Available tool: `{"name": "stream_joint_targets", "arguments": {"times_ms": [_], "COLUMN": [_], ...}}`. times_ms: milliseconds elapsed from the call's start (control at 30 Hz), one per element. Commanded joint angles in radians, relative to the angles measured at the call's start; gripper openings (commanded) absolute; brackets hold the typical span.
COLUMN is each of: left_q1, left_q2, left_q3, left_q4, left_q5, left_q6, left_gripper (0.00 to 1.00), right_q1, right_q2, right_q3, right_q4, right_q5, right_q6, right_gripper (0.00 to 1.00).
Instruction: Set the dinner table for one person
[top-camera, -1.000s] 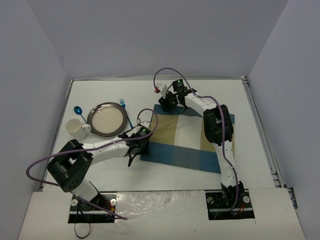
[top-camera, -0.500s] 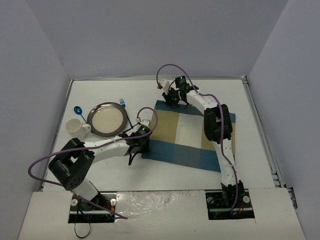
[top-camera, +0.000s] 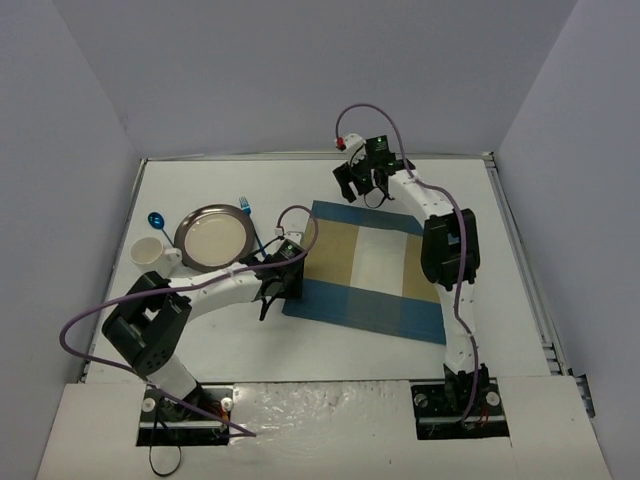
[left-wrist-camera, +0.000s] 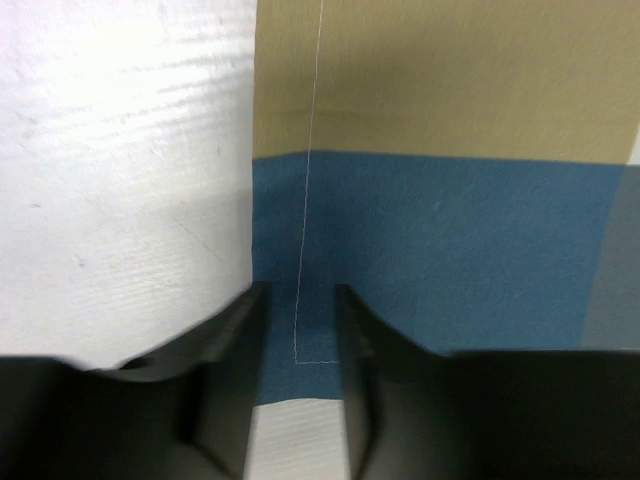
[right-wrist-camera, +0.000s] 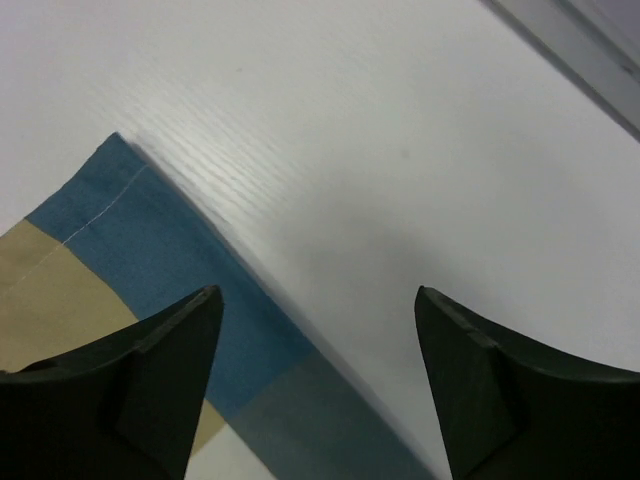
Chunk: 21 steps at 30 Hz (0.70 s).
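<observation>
White, faintly grained rectangular worktop (top-camera: 520, 290), lying flat between lavender-grey walls (top-camera: 300, 80) with its long axis unclear, carries a blue-and-tan checked cloth placemat (top-camera: 370, 270) at centre; left end effector (left-wrist-camera: 300, 300) slightly open and empty over the placemat's near-left corner, right end effector (right-wrist-camera: 315, 292) spread wide and empty above its far-left corner.

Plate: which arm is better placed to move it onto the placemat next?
Left, probably: the plate lies near the left gripper, which is empty; the open right gripper hovers at the far corner.
</observation>
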Motion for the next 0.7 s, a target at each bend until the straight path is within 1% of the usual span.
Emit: {"name": "stream_joint_targets", "arguments": {"times_ms": [0,33,100,200,300,367,567,667], "left_q1": [0.01,0.01,0.011,0.016,0.029,0.043,0.081,0.107], "left_q2": [-0.064,-0.073,-0.09,-0.089,-0.048,-0.007,0.129,0.205], "left_q3": [0.129,0.145,0.182,0.213,0.249,0.278,0.374,0.429], "left_q4": [-0.039,-0.042,-0.039,-0.014,0.008,0.017,0.067,0.073], "left_q5": [-0.057,-0.064,-0.074,-0.074,-0.075,-0.073,-0.043,-0.005], "left_q6": [0.084,0.104,0.128,0.191,0.224,0.242,0.315,0.327], "left_gripper": [0.37,0.41,0.47,0.58,0.62,0.64,0.68,0.71], "right_q1": [-0.073,-0.084,-0.124,-0.196,-0.269,-0.295,-0.313,-0.368], "right_q2": [-0.366,-0.413,-0.528,-0.649,-0.74,-0.786,-0.944,-0.993], "right_q3": [-0.172,-0.233,-0.399,-0.598,-0.807,-0.914,-1.128,-1.213], "right_q4": [0.039,0.039,0.038,0.045,0.056,0.067,0.072,0.077], "right_q5": [0.275,0.328,0.41,0.429,0.472,0.504,0.603,0.615], "right_q6": [0.307,0.375,0.458,0.623,0.704,0.768,0.843,0.857], "right_gripper": [0.79,0.82,0.84,0.85,0.84,0.84,0.82,0.82]}}
